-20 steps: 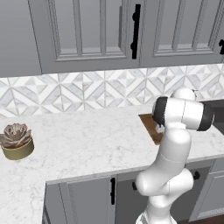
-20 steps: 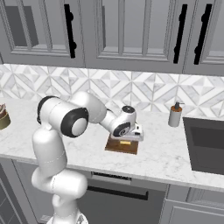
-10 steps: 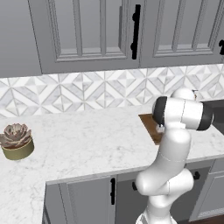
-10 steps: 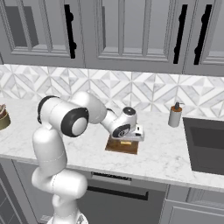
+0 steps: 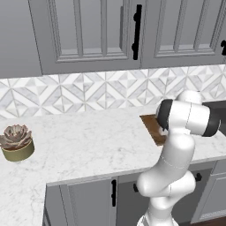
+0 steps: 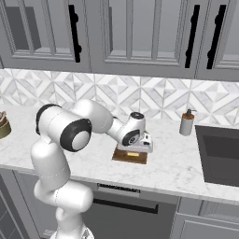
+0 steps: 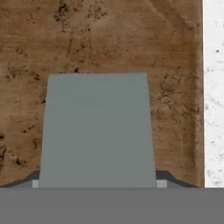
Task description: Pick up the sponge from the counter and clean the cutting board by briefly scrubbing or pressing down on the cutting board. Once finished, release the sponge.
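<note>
The cutting board (image 7: 109, 39) is dark brown mottled wood and lies flat on the white marble counter (image 7: 214, 87). The sponge (image 7: 97, 127) presses on it, grey-green top facing the hand camera, with my gripper (image 7: 99, 179) shut on its two sides. From the right base view the gripper (image 6: 140, 147) is low over the cutting board (image 6: 122, 157), and the sponge's yellow foam (image 6: 133, 153) shows beneath the fingers. In the left base view my arm hides the hand, and a corner of the cutting board (image 5: 152, 126) sticks out to its left.
A soap dispenser (image 6: 187, 123) stands near the wall right of the board, beside a dark sink (image 6: 219, 154). A potted succulent (image 5: 16, 142) sits far left on the counter (image 5: 88, 145). Grey cabinets hang above the tiled backsplash.
</note>
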{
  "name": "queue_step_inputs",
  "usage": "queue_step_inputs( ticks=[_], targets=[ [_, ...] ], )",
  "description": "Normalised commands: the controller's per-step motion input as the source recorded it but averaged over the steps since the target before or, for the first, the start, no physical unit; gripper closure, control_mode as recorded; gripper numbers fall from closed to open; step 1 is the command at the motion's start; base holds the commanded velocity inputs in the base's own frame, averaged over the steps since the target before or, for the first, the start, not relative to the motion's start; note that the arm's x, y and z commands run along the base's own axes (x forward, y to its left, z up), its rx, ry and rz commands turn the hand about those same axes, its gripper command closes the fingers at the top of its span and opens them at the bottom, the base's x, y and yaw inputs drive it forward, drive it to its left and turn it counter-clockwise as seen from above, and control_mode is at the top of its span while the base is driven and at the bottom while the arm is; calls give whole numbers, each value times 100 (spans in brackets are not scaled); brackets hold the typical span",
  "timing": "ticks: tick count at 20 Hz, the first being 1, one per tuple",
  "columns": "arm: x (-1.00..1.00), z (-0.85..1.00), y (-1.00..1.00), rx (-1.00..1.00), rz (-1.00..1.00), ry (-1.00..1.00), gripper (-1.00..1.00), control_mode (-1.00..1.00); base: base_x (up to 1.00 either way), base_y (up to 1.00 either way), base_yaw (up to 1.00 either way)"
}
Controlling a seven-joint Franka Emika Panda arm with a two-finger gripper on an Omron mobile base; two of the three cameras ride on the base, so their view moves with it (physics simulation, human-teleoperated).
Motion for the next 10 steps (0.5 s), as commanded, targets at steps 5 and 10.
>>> queue_step_inputs(
  ticks=[5, 10],
  targets=[
    [37, -4, 28, 2, 0, 0, 100, -100, 0, 0, 0],
    [69, -13, 15, 6, 0, 0, 100, -100, 0, 0, 0]
  ],
)
